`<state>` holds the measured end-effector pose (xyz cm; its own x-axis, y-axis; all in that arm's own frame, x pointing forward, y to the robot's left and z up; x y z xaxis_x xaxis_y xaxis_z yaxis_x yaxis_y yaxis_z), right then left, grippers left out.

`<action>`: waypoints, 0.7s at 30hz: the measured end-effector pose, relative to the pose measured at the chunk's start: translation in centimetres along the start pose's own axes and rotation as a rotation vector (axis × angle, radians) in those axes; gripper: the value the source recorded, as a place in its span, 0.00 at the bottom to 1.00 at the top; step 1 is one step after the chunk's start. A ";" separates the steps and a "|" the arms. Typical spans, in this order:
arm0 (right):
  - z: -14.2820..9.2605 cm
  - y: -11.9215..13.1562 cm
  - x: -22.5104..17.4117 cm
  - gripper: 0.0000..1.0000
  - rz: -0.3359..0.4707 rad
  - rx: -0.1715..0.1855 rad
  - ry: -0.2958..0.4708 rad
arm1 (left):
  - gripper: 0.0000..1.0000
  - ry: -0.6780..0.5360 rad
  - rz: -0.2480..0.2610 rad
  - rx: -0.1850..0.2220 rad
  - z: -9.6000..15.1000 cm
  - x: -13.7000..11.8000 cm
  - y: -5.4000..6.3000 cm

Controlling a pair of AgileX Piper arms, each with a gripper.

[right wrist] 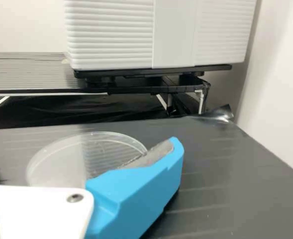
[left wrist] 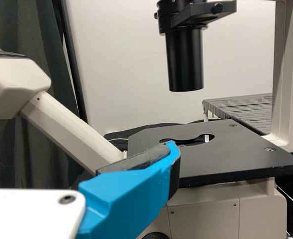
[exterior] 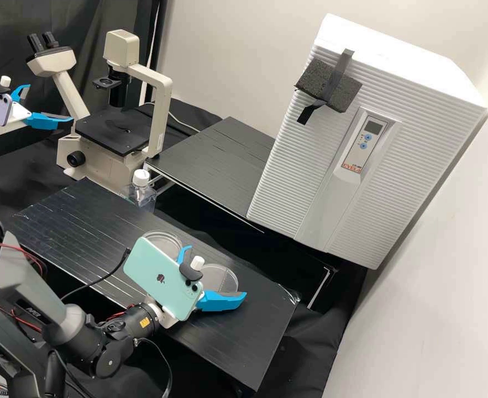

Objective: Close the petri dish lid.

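White right gripper (exterior: 218, 271), blue fingers (exterior: 217, 302) spread wide, nothing held; clear round plastic dish (exterior: 221, 275) just beyond on black bench (exterior: 89, 221), second clear dish (exterior: 164, 240) to left. White left gripper (exterior: 51, 102) far left, wide open, empty.

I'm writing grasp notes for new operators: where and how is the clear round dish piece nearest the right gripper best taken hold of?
Probably by opposite sides of its rim, coming in low from the arm's side: the clear round dish piece looks shallow and lies flat on the black bench, and the right gripper is open beside it.
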<state>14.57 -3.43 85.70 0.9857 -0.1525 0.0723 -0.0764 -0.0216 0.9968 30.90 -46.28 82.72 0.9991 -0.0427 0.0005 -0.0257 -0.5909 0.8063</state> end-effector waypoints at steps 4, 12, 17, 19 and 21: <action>0.3 0.0 0.1 1.00 -0.001 0.010 0.000 | 1.00 0.000 0.000 0.000 0.0 0.0 0.0; 0.8 -0.3 0.4 1.00 -0.018 -0.017 -0.004 | 1.00 0.000 0.000 0.000 0.0 0.0 0.0; 0.9 -0.3 0.5 0.00 -0.016 -0.019 -0.001 | 1.00 0.000 0.000 0.000 0.0 0.0 0.0; 0.9 -0.3 0.5 0.00 -0.013 -0.018 0.001 | 1.00 0.000 0.000 0.000 0.0 0.0 0.0; 0.9 -0.3 0.5 0.00 -0.010 -0.016 0.000 | 1.00 0.000 0.000 0.000 0.0 0.0 0.0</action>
<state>14.98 -4.37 85.42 0.9864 -0.1520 0.0624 -0.0642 -0.0075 0.9979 30.90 -46.28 82.72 0.9991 -0.0427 0.0005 -0.0257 -0.5909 0.8063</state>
